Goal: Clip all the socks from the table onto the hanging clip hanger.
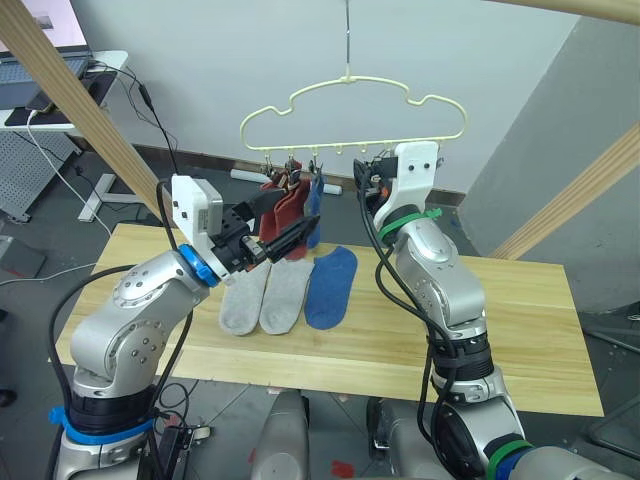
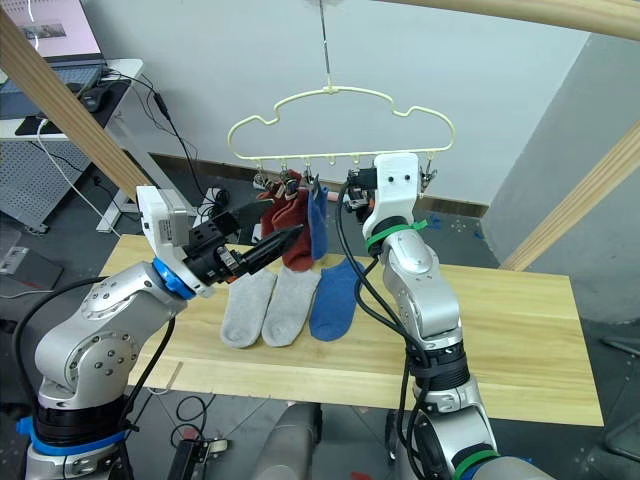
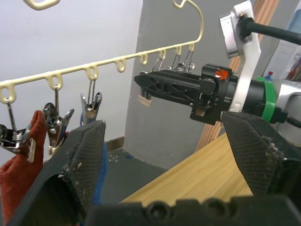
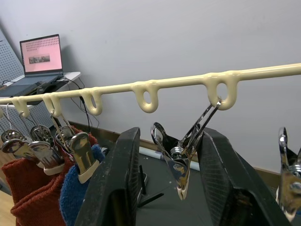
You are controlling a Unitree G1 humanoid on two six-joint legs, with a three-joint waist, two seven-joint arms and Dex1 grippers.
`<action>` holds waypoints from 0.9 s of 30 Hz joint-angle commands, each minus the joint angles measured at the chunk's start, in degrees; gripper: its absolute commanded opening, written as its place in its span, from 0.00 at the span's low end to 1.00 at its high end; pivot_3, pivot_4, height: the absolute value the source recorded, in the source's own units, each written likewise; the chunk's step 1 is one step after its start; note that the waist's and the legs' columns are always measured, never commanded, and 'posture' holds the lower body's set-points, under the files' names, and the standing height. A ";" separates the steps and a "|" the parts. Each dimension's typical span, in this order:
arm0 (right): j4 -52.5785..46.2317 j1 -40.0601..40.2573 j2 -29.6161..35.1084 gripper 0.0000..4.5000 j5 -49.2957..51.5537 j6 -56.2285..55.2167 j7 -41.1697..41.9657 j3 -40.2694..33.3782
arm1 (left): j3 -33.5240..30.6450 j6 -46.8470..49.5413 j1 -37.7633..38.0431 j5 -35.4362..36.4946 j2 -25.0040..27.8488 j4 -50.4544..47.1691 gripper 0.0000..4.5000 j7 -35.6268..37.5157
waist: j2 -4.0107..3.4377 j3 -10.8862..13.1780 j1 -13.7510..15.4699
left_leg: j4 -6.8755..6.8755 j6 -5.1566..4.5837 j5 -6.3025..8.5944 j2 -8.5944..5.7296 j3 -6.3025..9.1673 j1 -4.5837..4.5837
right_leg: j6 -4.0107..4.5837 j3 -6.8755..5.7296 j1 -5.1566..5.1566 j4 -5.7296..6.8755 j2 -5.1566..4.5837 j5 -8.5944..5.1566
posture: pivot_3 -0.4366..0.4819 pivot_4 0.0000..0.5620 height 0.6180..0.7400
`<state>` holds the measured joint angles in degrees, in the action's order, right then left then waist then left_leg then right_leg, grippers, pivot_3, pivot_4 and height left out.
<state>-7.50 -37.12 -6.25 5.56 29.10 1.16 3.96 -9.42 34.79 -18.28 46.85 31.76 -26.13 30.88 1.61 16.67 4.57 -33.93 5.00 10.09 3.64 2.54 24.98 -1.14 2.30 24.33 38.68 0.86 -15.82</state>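
Two rust-red socks (image 1: 287, 205) and one blue sock (image 1: 314, 206) hang clipped at the left end of the clip hanger (image 1: 352, 108). The right gripper (image 4: 171, 188), fingers spread, brackets a free clip (image 4: 184, 153) farther right. The left gripper (image 2: 262, 237), open and empty, hovers beside the hanging socks. Two grey socks (image 1: 264, 295) and a blue sock (image 1: 331, 287) lie on the table (image 1: 520, 330). No writing is legible.

Light wood plank desk (image 1: 520, 330), long, grain visible. Three socks lie flat on it side by side, toes toward the robot: grey sock (image 1: 243, 297), second grey sock (image 1: 286, 294) touching it, blue sock (image 1: 331, 286) just beside that. All three sit below the left hand (image 1: 300, 232) and to the left of the right hand (image 1: 368, 188). Rest of desk bare wood.
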 commanded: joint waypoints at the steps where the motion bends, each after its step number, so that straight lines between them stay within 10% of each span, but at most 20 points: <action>1: -1.31 -1.01 -0.29 0.41 -0.29 -1.57 -0.02 0.57 | -1.05 -0.75 0.23 1.28 -0.24 -3.12 0.97 0.68 | 0.00 0.00 0.00 | 0.00 0.00 0.00 0.00 0.00 0.00 | 0.00 0.00 0.00 0.00 0.00 0.00 | 0.78 0.53 1.00; 27: -1.13 -1.05 -0.97 0.41 -0.12 -1.37 -0.67 0.17 | -0.44 -0.73 0.15 0.53 -0.27 -3.42 0.97 1.08 | 0.00 0.00 0.00 | -0.01 0.00 0.00 0.00 0.01 -0.01 | 0.00 0.00 0.00 0.04 0.00 0.00 | 0.78 0.53 1.00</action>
<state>-7.50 -37.15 -6.74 5.63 29.09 0.91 3.90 -9.38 34.73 -18.09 47.17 31.48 -26.79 31.89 1.61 16.66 4.57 -33.94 5.00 10.09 3.64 2.55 24.97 -1.14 2.30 24.33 38.73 0.86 -15.82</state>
